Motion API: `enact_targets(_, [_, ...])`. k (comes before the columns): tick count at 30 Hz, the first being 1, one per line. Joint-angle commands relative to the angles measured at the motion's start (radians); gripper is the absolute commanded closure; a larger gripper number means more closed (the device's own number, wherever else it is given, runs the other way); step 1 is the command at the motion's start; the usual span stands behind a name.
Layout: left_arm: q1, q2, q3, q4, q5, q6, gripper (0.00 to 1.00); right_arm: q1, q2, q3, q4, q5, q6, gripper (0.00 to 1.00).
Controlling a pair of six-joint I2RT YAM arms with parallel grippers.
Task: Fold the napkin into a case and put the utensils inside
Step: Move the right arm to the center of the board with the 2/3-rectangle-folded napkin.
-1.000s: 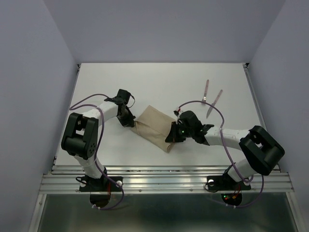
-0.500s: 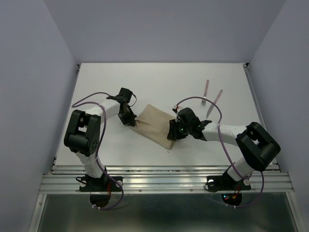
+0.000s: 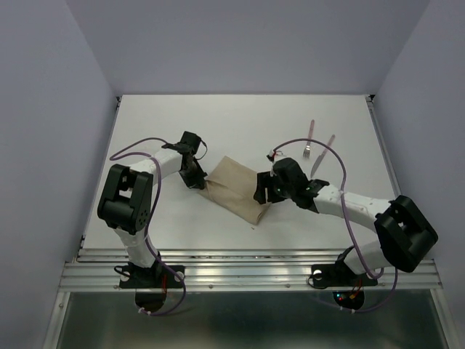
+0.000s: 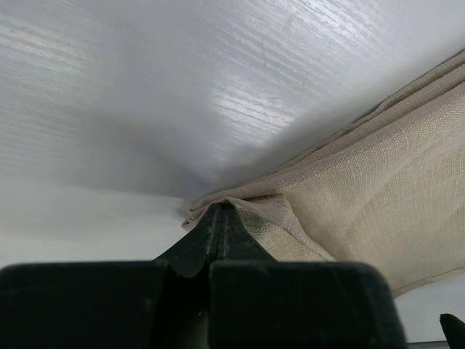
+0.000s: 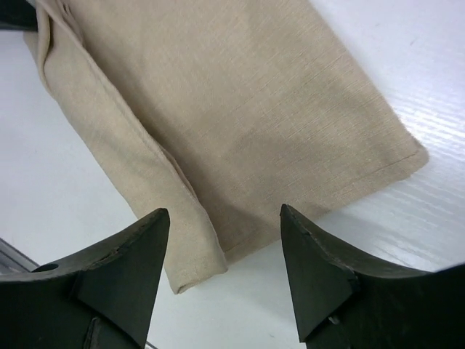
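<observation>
L gripper (image 4: 220,212): pinching folded napkin (image 3: 231,189) corner. R gripper (image 5: 223,212): spread over free end. Risk: L tug w/o R hold unfolds layers.

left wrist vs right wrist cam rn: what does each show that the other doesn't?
Left wrist only: the left gripper shut on a bunched corner of the napkin. Right wrist only: the right gripper open, its fingers spread over the napkin's folded end, gripping nothing. Both: the tan napkin lying on the white table.
</observation>
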Motion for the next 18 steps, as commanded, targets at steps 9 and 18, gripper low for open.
enact_targets(9, [-0.013, 0.012, 0.024, -0.017, -0.023, 0.019, 1.0, -0.064, 0.236, 0.252, -0.034, 0.274, 0.014, 0.36])
enact_targets(18, [-0.014, 0.032, 0.062, -0.027, -0.025, 0.037, 1.0, -0.064, 0.354, 0.28, -0.026, 0.328, -0.046, 0.42])
